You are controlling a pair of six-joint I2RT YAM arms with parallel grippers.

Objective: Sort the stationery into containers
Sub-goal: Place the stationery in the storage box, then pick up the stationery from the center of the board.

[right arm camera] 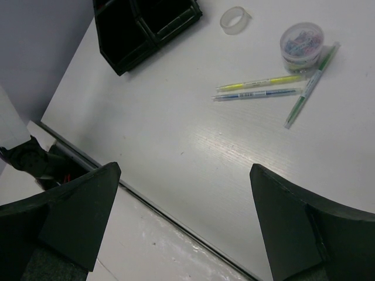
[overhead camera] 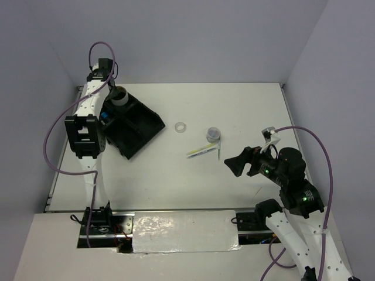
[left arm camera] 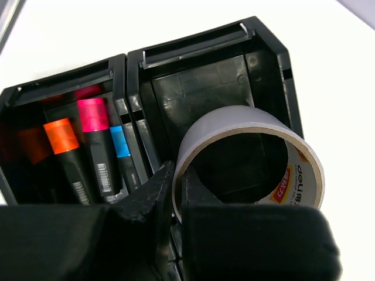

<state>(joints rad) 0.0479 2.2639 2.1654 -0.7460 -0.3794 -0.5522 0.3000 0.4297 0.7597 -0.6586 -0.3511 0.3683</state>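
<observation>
My left gripper is pinched tight on the wall of the grey tape roll, 1 finger outside the ring and 1 inside it. The roll hangs tilted over a compartment of the black tray, right next to the compartment with the 3 highlighters. I cannot tell whether its lower edge touches the floor, because my own fingers cover it. The highlighters lie side by side, capped orange, pink and blue, with their lower ends cut off by the gripper body. From overhead the left arm hides that end of the tray, and the other 2 compartments are just dark

My right gripper hovers over the bare table with its fingers spread wide, holding nothing. Ahead of it 3 thin pens lie on the table, 2 nearly parallel and the third angled, with its far end just beside a small round tub. The tub holds something coloured that is too small to name. The clear tape roll lies flat between tub and tray, apart from both
</observation>
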